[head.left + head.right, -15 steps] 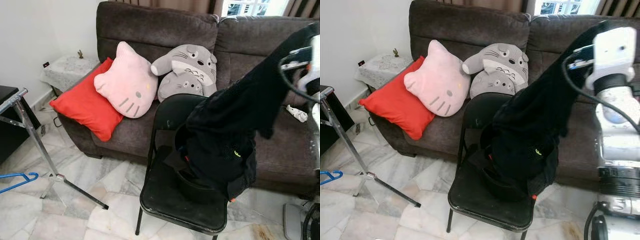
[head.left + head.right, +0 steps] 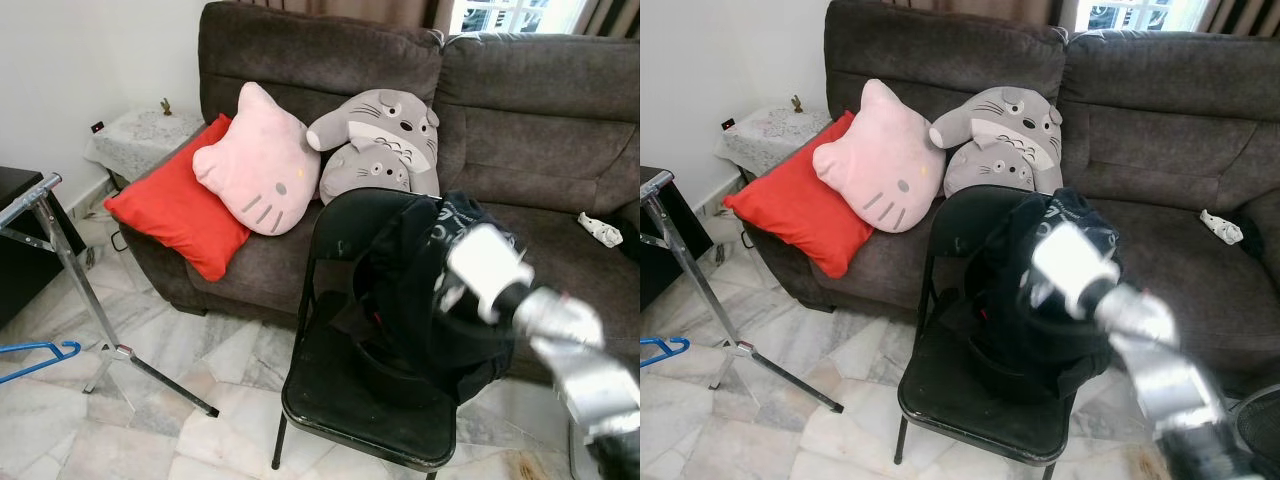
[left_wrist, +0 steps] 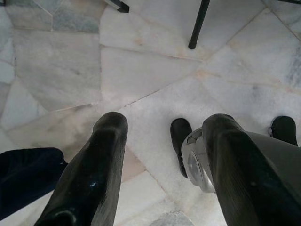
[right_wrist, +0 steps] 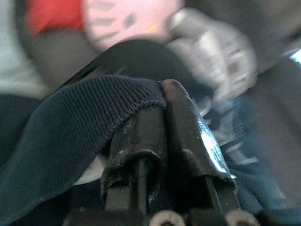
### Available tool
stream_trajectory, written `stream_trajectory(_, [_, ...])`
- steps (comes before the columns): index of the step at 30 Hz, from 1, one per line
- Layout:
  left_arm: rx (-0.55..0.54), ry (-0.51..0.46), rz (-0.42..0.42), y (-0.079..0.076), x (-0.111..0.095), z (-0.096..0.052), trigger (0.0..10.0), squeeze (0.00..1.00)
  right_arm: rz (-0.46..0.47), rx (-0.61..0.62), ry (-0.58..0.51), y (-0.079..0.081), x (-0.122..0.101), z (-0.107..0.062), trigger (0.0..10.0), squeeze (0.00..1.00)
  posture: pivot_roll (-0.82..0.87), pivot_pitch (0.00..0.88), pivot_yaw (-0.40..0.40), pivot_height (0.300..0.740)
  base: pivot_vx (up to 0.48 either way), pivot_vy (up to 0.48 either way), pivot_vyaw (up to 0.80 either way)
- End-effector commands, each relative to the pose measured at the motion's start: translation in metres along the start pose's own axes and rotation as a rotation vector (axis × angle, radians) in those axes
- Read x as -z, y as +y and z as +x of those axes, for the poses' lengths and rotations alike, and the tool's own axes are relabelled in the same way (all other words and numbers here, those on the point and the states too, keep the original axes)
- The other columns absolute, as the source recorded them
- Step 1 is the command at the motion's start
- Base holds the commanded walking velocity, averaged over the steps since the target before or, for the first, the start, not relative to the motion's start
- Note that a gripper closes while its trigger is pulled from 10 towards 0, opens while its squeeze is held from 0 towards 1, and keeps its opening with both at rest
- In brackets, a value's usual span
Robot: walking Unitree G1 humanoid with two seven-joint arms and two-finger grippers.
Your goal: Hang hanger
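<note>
The right gripper [image 4: 162, 94] is clamped on the ribbed hem of the dark garment [image 2: 420, 300] over the folding chair [image 2: 350, 400], probably to lift it, while the blue hanger [image 2: 38, 358] is up off the floor beside the rack (left gripper [image 3: 164, 141] idle, fingers apart).

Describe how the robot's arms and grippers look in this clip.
The right arm is silver metal with a whitish, boxy wrist section, blurred here. The right gripper has two long black fingers, scuffed and glossy. The left gripper has two thick, rounded black fingers.
</note>
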State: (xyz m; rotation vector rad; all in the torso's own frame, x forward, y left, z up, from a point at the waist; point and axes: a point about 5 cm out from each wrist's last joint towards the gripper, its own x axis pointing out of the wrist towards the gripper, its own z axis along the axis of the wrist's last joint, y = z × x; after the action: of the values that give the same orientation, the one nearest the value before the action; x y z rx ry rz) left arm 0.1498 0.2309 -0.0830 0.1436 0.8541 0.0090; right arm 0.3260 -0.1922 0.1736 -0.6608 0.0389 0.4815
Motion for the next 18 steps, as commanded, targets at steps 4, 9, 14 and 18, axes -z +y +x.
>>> stream_trajectory(4, [0.013,0.041,0.015,-0.002,0.01,-0.003,10.0,0.0,-0.047,-0.12,0.04,0.01,0.006,-0.004,0.0,0.0,-0.08,0.064,0.001,0.74,0.0,0.0,0.0])
stream_trajectory(9, [0.014,0.043,0.014,-0.003,0.011,-0.003,10.0,0.0,-0.07,-0.079,0.024,0.01,0.005,-0.003,0.0,0.0,-0.08,0.067,0.002,0.74,0.0,0.0,0.0])
stream_trajectory(14, [0.013,0.046,0.018,-0.002,0.011,-0.003,10.0,0.0,-0.076,-0.093,0.011,0.01,0.0,-0.001,0.5,0.0,-0.08,0.068,0.002,0.74,0.0,0.0,0.0])
stream_trajectory(18, [0.012,0.045,0.017,-0.002,0.011,-0.003,10.0,0.0,-0.088,-0.105,0.022,0.016,0.002,0.001,10.0,0.0,-0.08,0.068,0.0,0.74,0.0,0.0,0.0])
